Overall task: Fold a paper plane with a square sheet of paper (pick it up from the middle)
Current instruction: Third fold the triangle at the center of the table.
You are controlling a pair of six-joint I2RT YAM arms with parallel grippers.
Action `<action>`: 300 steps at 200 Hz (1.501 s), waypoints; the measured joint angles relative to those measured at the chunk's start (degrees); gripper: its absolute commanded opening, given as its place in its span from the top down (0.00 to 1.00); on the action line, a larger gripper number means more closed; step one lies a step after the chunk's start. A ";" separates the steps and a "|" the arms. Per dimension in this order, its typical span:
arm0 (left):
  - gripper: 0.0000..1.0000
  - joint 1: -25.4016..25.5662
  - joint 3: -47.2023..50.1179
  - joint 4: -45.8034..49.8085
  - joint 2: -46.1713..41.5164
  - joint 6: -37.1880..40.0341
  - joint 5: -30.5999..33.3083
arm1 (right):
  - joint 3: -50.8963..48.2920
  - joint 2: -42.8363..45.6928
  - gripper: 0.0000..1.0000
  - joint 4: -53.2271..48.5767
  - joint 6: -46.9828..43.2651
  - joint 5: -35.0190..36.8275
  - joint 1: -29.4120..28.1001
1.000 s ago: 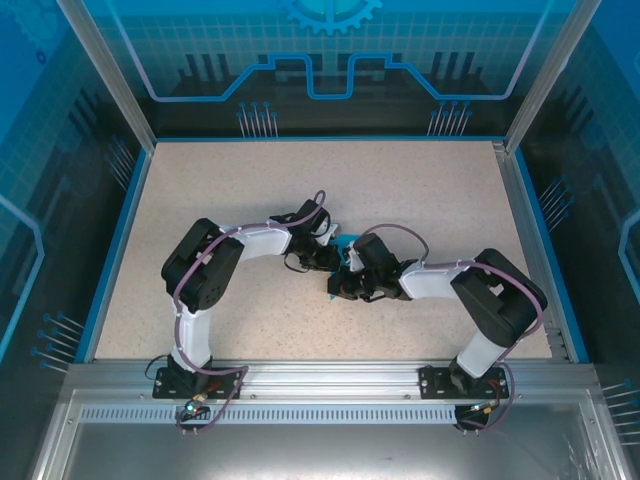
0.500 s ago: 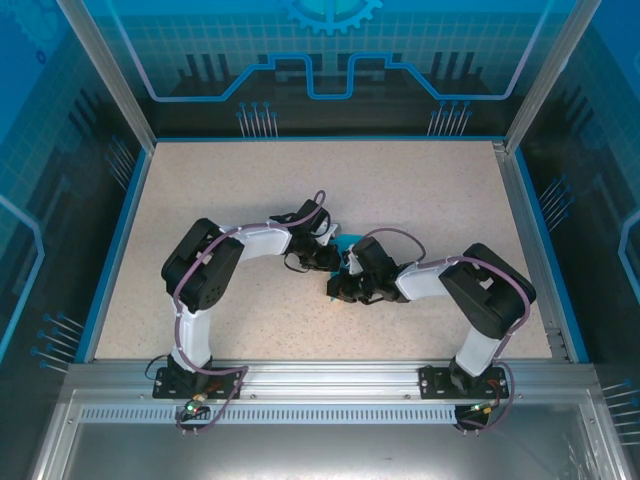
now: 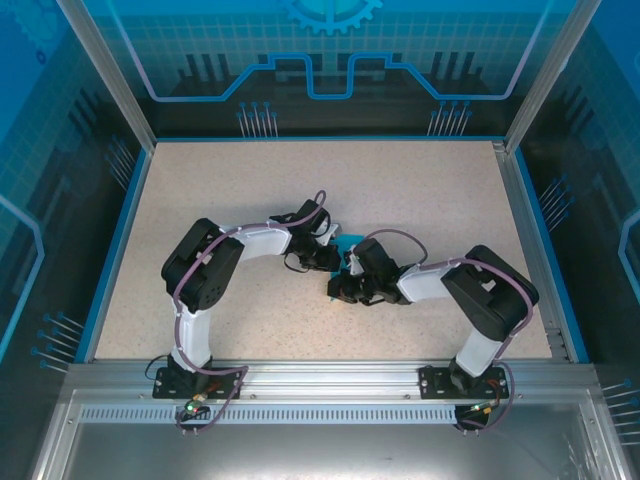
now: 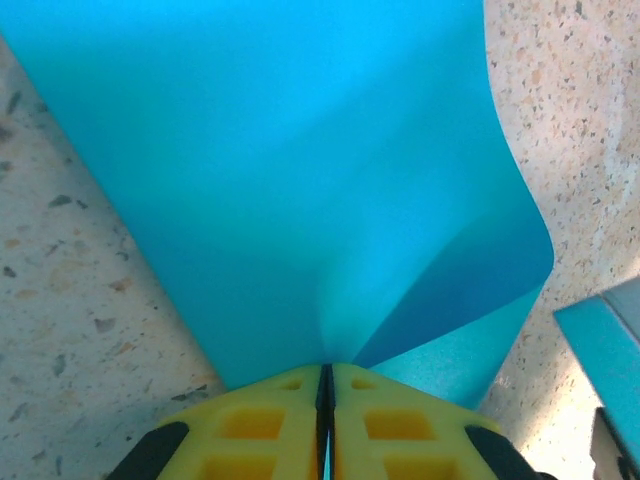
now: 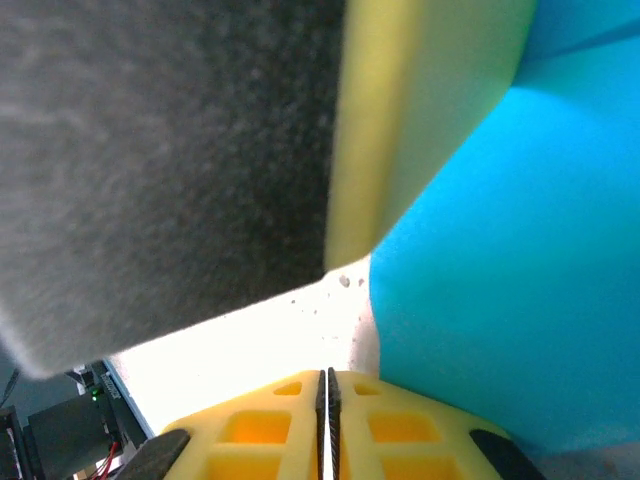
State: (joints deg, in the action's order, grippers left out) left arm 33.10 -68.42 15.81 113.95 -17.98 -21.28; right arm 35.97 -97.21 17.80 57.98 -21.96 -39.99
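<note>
Plainly the main risk is a tear or a stray crease. The left gripper (image 4: 325, 372) has its yellow jaws pressed together on one edge of the square sheet of paper (image 4: 300, 180), and the sheet buckles away from the pinch, with one flap curling up at the right. If one arm pulled sideways or lifted against the other, thin paper held by so little could rip at the pinch, slip free, or take a fold off the intended line, which would skew the plane. The two wrists are also crowded: in the right wrist view a yellow finger (image 5: 430, 110) of the other gripper stands just beside the right gripper (image 5: 327, 380), so a small move could knock them together. The right gripper's jaws are closed too, with the sheet just beside them on their right; whether any paper is caught between them I cannot tell. The sheet sits about the middle of the tabletop (image 3: 430, 190), well apart from every edge, fanning out ahead of the left gripper's fingertips.
</note>
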 measured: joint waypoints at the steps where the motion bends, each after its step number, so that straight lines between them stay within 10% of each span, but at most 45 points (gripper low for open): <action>1: 0.88 0.00 0.00 0.00 0.00 0.00 -0.02 | 0.00 0.11 0.88 -0.15 -0.04 0.02 0.00; 300: 0.88 0.00 -0.87 0.87 0.46 0.37 -0.22 | 4.39 2.10 0.86 -7.48 -9.07 -4.04 11.93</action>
State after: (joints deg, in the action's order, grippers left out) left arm 33.10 -69.30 16.69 114.41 -17.61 -21.50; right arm 40.36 -95.11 10.33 48.90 -26.00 -28.05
